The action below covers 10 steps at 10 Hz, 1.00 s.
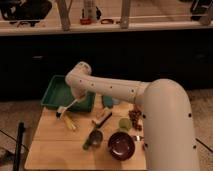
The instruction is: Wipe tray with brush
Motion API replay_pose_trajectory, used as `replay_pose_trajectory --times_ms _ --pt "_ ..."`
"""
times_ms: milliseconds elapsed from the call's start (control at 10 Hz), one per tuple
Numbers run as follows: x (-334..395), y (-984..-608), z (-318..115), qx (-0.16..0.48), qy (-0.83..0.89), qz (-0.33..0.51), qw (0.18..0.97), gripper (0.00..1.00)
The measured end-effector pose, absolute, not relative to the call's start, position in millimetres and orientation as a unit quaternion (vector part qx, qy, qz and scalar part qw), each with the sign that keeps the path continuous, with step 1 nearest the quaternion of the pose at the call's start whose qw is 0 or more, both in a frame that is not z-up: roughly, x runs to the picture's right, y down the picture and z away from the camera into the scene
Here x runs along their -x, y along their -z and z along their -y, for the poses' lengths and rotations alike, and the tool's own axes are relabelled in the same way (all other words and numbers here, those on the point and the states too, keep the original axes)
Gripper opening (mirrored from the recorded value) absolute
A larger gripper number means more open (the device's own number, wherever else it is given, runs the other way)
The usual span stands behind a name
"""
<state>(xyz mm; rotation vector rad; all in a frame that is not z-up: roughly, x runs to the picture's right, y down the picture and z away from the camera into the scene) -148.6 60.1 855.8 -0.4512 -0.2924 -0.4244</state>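
The green tray [56, 90] sits at the table's back left corner. My gripper [77, 100] is over the tray's front right part, mostly hidden under my white arm. It is shut on the slim white brush [68, 106]. The brush slants down and left from the gripper across the tray's front rim. Its lower end [59, 114] hangs over the table just in front of the tray.
On the wooden table [50, 145] lie a yellow cob-like item [70, 122], a black-and-white object [102, 119], a teal block [107, 101], a green apple [124, 123], a dark red bowl [121, 145] and a green item [92, 139]. A dark counter stands behind.
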Motion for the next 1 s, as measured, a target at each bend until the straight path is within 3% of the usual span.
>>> replay_pose_trajectory --times_ms 500,1000 --pt "176.7 -827.9 -75.2 0.221 0.232 0.167 0.933 0.0" --pt "182.4 -811.4 -59.3 0.193 0.222 0.185 0.938 0.0"
